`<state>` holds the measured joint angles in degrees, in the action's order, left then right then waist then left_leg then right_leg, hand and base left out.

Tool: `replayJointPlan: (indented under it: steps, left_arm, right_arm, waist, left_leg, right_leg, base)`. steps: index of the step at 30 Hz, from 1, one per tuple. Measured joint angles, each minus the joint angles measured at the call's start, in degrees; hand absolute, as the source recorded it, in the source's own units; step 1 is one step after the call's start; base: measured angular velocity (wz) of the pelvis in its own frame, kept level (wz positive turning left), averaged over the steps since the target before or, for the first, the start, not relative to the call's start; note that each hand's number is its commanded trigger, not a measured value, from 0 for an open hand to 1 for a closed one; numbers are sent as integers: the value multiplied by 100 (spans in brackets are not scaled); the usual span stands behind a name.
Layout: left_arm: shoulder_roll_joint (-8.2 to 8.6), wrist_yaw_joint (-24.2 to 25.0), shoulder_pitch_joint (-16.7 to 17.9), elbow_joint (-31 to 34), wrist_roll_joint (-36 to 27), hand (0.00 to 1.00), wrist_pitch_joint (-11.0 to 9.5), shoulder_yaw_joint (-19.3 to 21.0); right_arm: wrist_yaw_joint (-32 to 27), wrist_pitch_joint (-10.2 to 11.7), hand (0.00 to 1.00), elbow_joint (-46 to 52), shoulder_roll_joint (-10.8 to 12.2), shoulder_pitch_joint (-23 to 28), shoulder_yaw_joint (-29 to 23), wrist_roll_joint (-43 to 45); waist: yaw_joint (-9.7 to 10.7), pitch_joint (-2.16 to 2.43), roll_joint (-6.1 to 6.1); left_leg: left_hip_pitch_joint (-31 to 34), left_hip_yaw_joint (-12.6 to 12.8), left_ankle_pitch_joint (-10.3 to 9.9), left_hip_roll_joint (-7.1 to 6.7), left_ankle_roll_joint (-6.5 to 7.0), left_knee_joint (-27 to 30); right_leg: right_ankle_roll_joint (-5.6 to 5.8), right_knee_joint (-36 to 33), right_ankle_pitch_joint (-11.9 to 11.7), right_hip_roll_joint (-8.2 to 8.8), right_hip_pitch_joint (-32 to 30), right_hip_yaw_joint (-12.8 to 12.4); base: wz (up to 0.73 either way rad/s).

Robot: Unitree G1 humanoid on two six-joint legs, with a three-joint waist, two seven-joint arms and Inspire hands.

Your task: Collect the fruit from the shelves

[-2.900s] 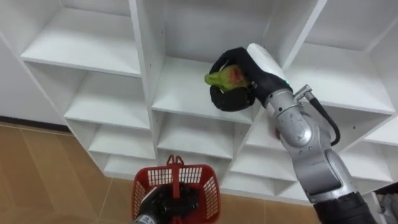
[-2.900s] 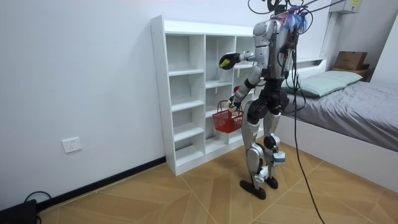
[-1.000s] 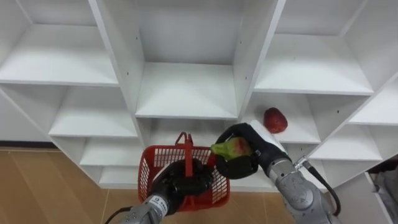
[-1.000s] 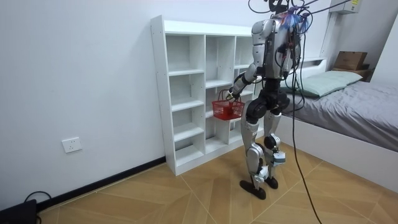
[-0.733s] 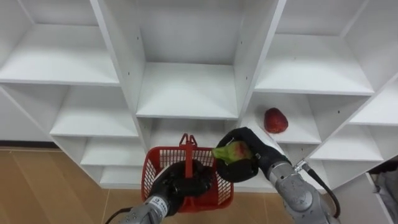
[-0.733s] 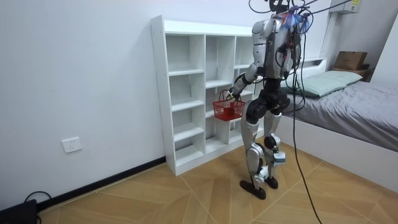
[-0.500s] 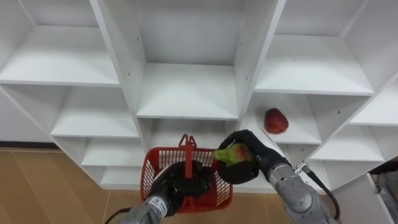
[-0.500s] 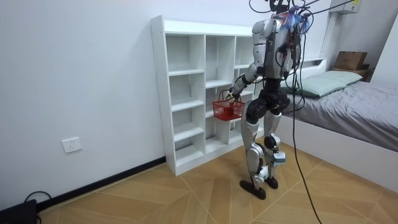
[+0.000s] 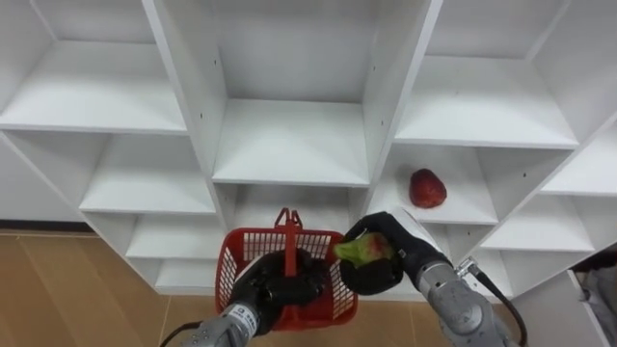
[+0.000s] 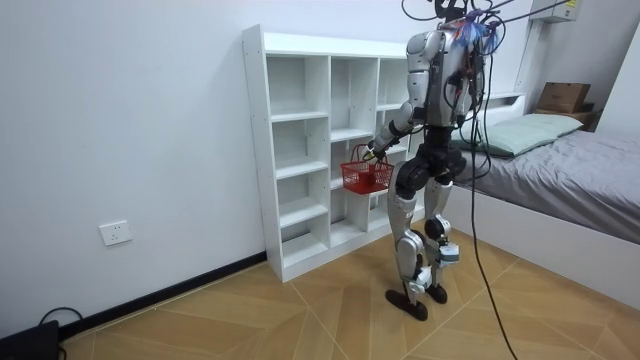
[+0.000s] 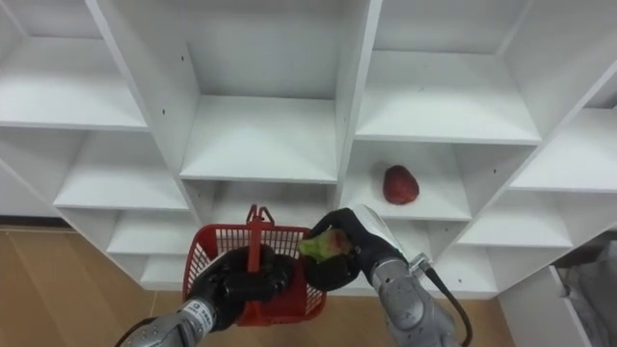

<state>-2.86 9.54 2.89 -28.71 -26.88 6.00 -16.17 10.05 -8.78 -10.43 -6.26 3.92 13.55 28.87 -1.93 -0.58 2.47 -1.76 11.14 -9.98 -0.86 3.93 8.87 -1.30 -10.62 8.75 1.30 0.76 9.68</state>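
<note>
My right hand [image 9: 386, 262] is shut on a green and red fruit [image 9: 356, 248] right at the right rim of the red basket [image 9: 236, 267]. My left hand [image 9: 280, 287] is shut on the basket's handle and holds the basket in front of the white closet [image 9: 289, 145]. A red fruit [image 9: 426, 187] lies on a shelf in the closet's right column, above and to the right of my right hand. In the room view I stand facing the closet [image 10: 300, 150] with the basket [image 10: 364, 177] held before me at waist height.
The closet's other shelves hold nothing. Wooden floor [image 9: 58, 289] lies below the closet. A bed [image 10: 560, 190] stands behind me on the room view's right, and a white wall [image 10: 120, 130] runs along the room view's left.
My right hand carried the green and red fruit down from the middle shelf to the basket's right rim. My left hand raised the basket slightly. The head camera tilted.
</note>
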Motion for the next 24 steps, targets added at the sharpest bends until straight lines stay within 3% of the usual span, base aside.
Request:
replayJointPlan:
  steps: [24]
  left_arm:
    - [-76,17,1,38,-8,100,-3,-101]
  right_arm:
    - [-403,4,100,-130,-90,-1,-1,-395]
  waist:
    - [-15,-4,92]
  left_leg:
    - [6,-30,-1,-8,-2,-5]
  right_leg:
    - [6,73,6,0,31,32]
  base:
    - [0]
